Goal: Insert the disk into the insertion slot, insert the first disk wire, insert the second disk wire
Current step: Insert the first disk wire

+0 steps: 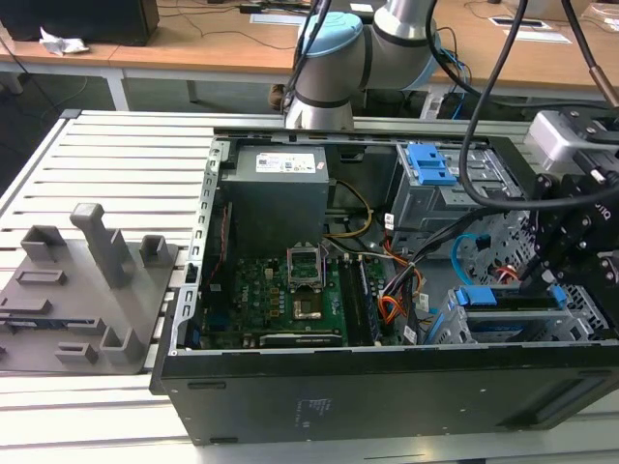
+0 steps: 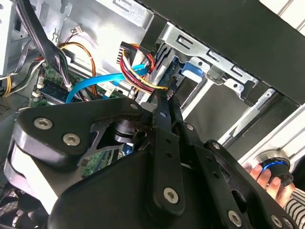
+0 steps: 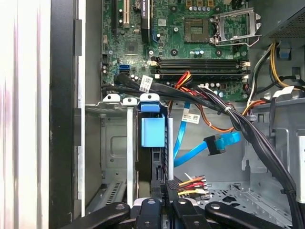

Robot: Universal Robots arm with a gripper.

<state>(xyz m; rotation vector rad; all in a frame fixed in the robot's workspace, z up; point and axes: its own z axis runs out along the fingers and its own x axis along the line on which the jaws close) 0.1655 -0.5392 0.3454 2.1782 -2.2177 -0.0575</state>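
Note:
The disk, in a blue-tabbed carrier, sits inside the insertion slot of the light grey drive cage. My gripper is shut on the flat black plug of the first disk wire, a red, orange, yellow and black bundle, and holds it right at the disk's rear edge. In the second wrist view the fingertips pinch that plug where the bundle ends. The second disk wire, a light-blue cable with a dark plug, hangs loose beside the cage. The exterior view has my gripper over the disk.
A taller grey cage with a blue latch stands behind the drive cage. Thick black cable bundles cross above the bay. The motherboard and power supply lie toward the exterior view's left. A person's hand rests outside the case.

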